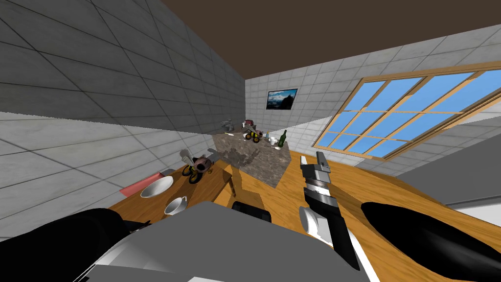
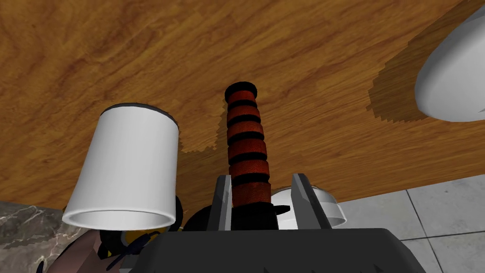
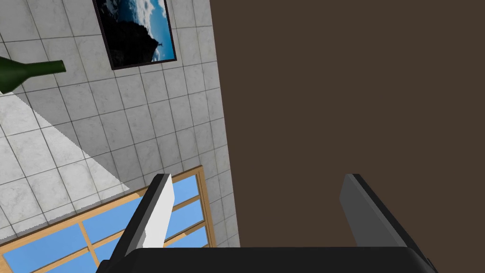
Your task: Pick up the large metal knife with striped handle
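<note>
White cup (image 2: 124, 166), white bowl (image 2: 452, 80), wooden table (image 2: 94, 57), green bottle (image 1: 283, 139)

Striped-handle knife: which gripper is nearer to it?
Left. The left gripper is shut on the striped-handle knife at its handle's base; the right gripper is open and apart from it.

Readable text: you have none to read here.
Knife handle (image 2: 246, 142): red and black bands, no lettering.
Green bottle (image 1: 282, 138): no label you can make out.
White cup (image 2: 124, 166): plain.
</note>
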Robot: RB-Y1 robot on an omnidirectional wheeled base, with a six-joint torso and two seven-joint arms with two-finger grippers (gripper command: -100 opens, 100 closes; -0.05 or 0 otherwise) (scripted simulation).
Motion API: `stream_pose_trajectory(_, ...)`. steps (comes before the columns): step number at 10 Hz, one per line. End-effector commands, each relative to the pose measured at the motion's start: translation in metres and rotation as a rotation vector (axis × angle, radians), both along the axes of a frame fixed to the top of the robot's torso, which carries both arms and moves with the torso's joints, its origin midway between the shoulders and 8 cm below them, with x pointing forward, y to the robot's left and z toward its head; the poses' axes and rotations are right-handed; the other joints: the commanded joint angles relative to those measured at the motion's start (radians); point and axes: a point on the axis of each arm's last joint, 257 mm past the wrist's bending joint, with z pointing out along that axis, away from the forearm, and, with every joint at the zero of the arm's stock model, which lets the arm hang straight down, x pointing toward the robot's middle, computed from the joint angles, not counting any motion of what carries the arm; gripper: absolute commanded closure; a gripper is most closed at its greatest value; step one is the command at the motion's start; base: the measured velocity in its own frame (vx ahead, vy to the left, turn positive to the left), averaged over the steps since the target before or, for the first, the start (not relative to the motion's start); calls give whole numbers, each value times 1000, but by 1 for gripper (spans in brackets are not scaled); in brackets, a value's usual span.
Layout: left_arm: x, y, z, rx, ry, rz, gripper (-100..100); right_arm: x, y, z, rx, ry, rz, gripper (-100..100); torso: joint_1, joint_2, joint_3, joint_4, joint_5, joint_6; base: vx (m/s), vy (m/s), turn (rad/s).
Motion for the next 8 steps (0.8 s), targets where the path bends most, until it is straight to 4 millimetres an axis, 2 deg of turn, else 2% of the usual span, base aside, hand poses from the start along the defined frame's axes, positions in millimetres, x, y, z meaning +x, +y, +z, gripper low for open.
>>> stream_pose_trajectory(1, 0, 0, 0, 0, 0, 0, 100, 0, 0, 0, 0, 0, 0, 0, 0, 0, 0, 0, 0, 0, 0, 0, 0)
stream_pose_trajectory(3, 1, 0, 0, -1, -1, -2, 100, 0, 0, 0, 0, 0, 0, 0, 2, 0, 0, 0, 0, 0, 0, 0, 0)
stream_pose_trajectory(4, 1, 0, 0, -1, -1, -2, 0, 0, 0, 0, 0, 0, 0, 0, 2, -1, 0, 0, 0, -1, 0, 0, 0)
stream_pose_trajectory(5, 1, 5, 11, 1, -2, -11, 100, 0, 0, 0, 0, 0, 0, 0, 2, -1, 0, 0, 0, -1, 14, -39, 93)
stream_pose_trajectory(6, 2, 7, 18, 1, -2, -18, 100, 0, 0, 0, 0, 0, 0, 0, -1, -1, -1, -1, -1, -2, 11, -74, 108)
stream_pose_trajectory(7, 1, 6, 13, 2, -1, -15, 100, 0, 0, 0, 0, 0, 0, 0, -3, -1, -1, 0, -1, -2, 1, -36, 25)
stream_pose_trajectory(8, 1, 6, 14, 2, -1, -14, 0, 0, 0, 0, 0, 0, 0, 0, -2, -1, 0, 0, -1, -1, 0, -7, 0)
